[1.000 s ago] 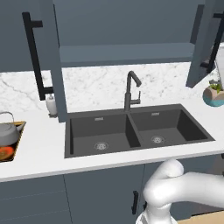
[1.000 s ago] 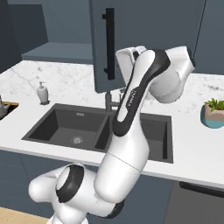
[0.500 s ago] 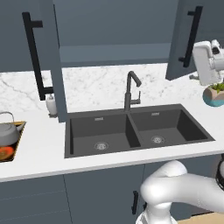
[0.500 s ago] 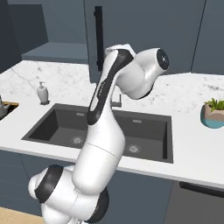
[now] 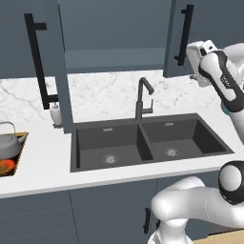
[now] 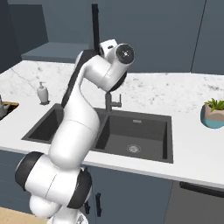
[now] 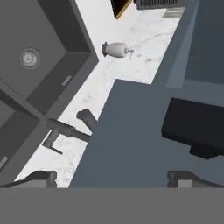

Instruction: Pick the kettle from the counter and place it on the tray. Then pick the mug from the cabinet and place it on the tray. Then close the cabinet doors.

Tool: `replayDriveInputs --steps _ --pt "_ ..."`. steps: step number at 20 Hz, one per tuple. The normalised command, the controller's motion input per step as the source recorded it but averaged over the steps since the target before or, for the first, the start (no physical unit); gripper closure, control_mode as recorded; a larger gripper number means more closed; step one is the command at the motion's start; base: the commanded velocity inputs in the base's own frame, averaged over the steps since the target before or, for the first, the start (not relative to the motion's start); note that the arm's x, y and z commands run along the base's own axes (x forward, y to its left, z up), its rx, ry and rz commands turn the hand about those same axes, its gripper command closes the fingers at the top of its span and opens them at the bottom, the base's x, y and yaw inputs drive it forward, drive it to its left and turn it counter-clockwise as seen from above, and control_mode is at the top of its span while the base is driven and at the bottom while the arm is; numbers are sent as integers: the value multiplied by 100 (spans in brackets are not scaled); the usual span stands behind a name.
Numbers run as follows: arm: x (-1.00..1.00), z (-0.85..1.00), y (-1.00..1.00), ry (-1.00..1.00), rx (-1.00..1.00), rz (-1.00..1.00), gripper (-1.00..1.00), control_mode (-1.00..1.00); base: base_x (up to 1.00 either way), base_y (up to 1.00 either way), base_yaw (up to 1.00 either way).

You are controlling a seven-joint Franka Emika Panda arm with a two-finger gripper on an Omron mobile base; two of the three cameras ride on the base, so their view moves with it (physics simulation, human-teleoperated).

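Note:
The grey kettle stands on the yellow-rimmed tray at the far left of the white marble counter. The mug is out of view. Above the sink the slate-blue cabinet shows a bare inner shelf. Its left door stands wide open and its right door is partly swung in. My gripper is open, its fingertips wide apart against the right door's flat face, beside the black bar handle. In the left base view my hand sits just right of that door.
A black double sink with a dark faucet lies below the cabinet. A white soap dispenser stands by the left door's lower edge. A potted plant is on the counter at the right. A toaster oven sits beyond the tray.
My arm has swung left with the hand against the right door, and that door has moved inward toward the cabinet. The jaws have spread a little wider.

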Motion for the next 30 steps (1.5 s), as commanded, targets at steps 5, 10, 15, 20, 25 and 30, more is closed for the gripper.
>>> replayDriveInputs --steps 5,10,15,20,25,30 --pt "83 -31 -5 0 -2 -30 -100 -100 0 0 0" --pt "79 -33 -20 -4 0 -26 -100 -100 0 0 0" --pt "66 -36 -37 -7 0 -22 -100 -100 0 0 0" --pt "36 -62 -54 -9 2 -18 -100 -100 0 0 0" --pt "-2 -77 -64 -3 5 -17 -100 -100 0 0 0" --pt "-75 -16 -35 1 2 -6 -100 -100 0 0 0"
